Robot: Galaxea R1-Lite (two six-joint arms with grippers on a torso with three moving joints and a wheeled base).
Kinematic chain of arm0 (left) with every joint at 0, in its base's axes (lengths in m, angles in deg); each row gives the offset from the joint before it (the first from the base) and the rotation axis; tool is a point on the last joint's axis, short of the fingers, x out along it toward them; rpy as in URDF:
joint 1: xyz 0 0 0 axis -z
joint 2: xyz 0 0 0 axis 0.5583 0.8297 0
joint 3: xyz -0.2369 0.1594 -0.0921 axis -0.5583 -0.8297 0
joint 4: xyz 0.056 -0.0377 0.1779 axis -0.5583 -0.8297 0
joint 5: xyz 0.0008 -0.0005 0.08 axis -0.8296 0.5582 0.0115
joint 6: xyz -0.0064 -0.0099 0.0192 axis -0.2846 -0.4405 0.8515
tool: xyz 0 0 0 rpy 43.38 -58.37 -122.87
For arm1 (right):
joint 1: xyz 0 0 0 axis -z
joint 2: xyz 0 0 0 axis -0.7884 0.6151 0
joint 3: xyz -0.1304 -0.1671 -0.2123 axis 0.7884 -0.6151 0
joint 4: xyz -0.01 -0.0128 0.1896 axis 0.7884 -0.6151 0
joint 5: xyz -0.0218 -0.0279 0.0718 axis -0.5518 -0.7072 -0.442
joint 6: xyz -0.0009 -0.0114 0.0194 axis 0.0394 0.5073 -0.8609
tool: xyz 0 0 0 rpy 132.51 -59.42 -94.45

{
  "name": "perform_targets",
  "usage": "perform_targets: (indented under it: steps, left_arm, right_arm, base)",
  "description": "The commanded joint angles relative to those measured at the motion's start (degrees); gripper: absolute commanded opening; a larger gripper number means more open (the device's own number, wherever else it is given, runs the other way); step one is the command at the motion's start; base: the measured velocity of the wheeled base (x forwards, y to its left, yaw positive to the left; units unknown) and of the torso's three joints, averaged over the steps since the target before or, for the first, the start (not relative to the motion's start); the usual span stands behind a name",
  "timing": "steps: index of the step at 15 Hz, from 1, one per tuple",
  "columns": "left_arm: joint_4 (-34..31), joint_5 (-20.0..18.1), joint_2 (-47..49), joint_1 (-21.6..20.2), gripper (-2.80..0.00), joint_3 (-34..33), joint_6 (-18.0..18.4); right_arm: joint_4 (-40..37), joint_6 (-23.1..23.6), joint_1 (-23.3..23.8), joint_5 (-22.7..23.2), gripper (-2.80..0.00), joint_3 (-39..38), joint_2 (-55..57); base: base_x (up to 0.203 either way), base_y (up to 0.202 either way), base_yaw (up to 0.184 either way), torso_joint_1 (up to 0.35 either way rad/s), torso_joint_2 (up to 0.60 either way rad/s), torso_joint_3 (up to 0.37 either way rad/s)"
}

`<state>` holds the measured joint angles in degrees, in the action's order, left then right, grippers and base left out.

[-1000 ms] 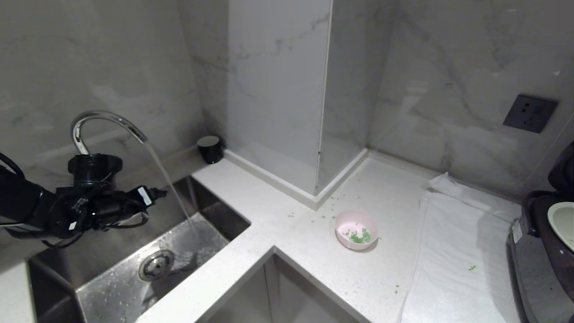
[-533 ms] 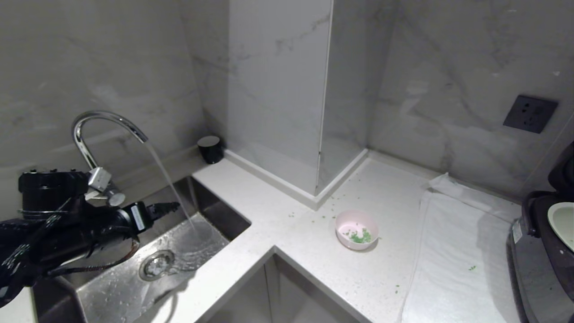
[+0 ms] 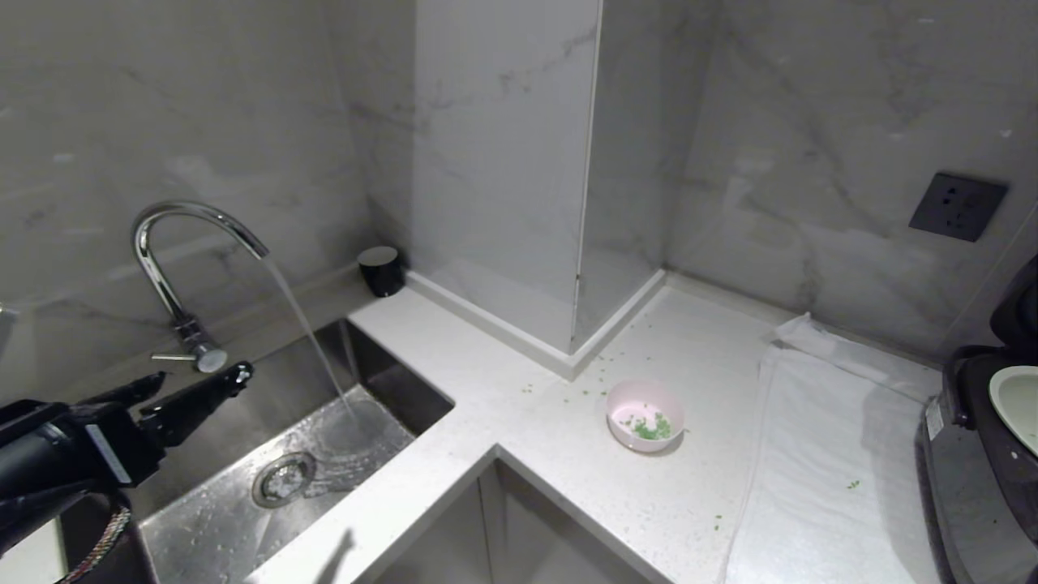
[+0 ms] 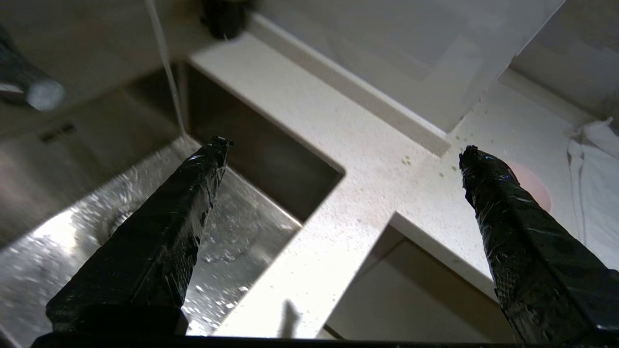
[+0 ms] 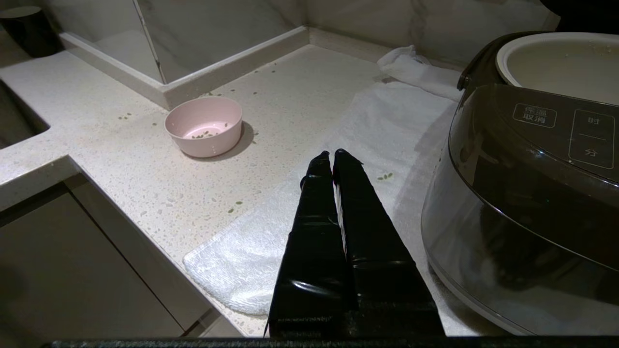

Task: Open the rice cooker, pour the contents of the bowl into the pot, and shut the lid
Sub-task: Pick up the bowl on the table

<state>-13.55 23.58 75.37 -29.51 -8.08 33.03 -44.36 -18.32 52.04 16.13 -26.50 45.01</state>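
Left gripper [image 3: 199, 384], black tape-wrapped fingers spread wide, nothing between them, sits at lower left of the head view over the stainless steel sink [image 3: 243, 519], fingers pointing up-right toward the chrome curved faucet [image 3: 174, 243], which runs a thin stream of water into the basin. Small round bowl, pink inside and out, stands upright, mouth up, at centre-right of the head view on the white speckled countertop [image 3: 503, 381], well apart from both grippers; round, so no long axis. Bright green chopped contents [image 3: 651, 427] lie in the bowl's bottom, with a few green bits scattered on the counter around it. Dark brown rounded rice cooker [image 3: 973, 470] is cut off at the right edge, front button panel facing away from the back wall; its lid [image 3: 1023, 308] is raised, only a dark part showing. Pale round inner pot [image 3: 1014, 401] is exposed, mouth up. Cooker rests on a white towel [image 3: 827, 454] lying between bowl and cooker. Right gripper [image 5: 332, 153], seen only in the right wrist view, fingers pressed together and empty, hangs over the towel just beside the cooker, pointing toward the back wall.
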Motion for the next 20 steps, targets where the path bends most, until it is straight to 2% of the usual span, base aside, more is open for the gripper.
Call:
perform_targets:
  steps: [1,3,4,5,9,13,16,20]
  left_arm:
    - [-6.44,3.11,-14.25,-0.27,0.00,0.67,1.99]
    - [-13.60,6.18,-20.62,-0.34,0.00,1.53,3.87]
    - [-15.18,6.87,-23.28,-0.42,0.00,1.37,5.22]
    - [-15.97,7.35,-25.20,-0.54,-2.80,1.12,6.67]
    - [-17.44,7.67,-30.87,-0.81,-2.80,0.38,12.48]
    - [-24.92,7.09,-41.36,-3.62,-2.80,0.65,18.76]
    - [-27.34,4.02,-48.30,-4.10,-2.80,-5.81,19.63]
    - [-28.36,2.61,-56.97,-4.44,-2.80,-16.55,19.71]
  right_arm:
    - [0.11,0.00,0.00,-0.01,-2.80,-0.09,0.03]
    - [0.02,0.00,0.00,0.01,-2.80,-0.09,0.03]
    - [0.02,0.00,0.00,0.01,-2.80,-0.09,0.03]
    - [0.02,0.00,0.00,0.01,-2.80,-0.09,0.03]
    - [0.02,0.00,0.00,0.01,-2.80,-0.09,0.03]
    - [0.02,0.00,0.00,0.01,-2.80,-0.09,0.03]
    - [0.07,0.13,0.00,0.01,-2.80,-0.09,0.01]
    - [0.03,0.09,0.00,0.01,-2.80,-0.09,0.03]
  base:
    - [0.000,0.000,0.000,0.000,0.00,0.000]
    - [0.000,0.000,0.000,0.000,0.00,0.000]
    - [0.000,0.000,0.000,0.000,0.00,0.000]
    - [0.000,0.000,0.000,0.000,0.00,0.000]
    - [0.000,0.000,0.000,0.000,0.00,0.000]
    - [0.000,0.000,0.000,0.000,0.00,0.000]
    - [0.000,0.000,0.000,0.000,0.00,0.000]
    - [0.000,0.000,0.000,0.000,0.00,0.000]
